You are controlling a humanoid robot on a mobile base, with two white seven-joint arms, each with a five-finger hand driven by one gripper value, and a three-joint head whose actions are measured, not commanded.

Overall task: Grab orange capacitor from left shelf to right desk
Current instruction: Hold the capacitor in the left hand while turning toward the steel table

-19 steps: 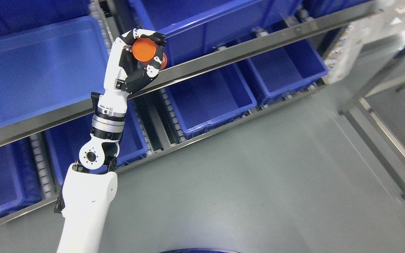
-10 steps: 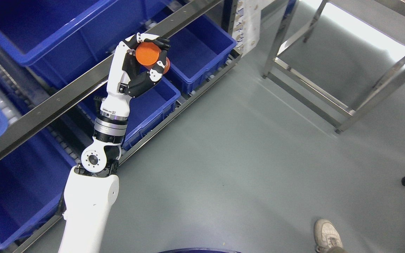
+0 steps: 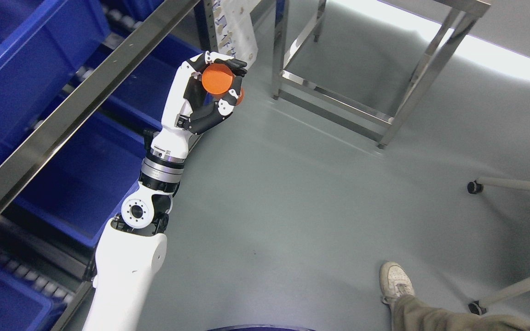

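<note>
Left hand (image 3: pixel 210 99) pinches the orange capacitor (image 3: pixel 217 79) between its curled fingers, raised over the grey floor (image 3: pixel 302 193) beside the shelf (image 3: pixel 69 110).

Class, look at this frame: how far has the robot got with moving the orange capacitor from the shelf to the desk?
Done: the orange capacitor is out of the blue bins, gripped in the left hand. In hand: carrying it above the floor, beside the shelf. Left: reaching the desk and setting it down; only a metal frame shows ahead.
</note>
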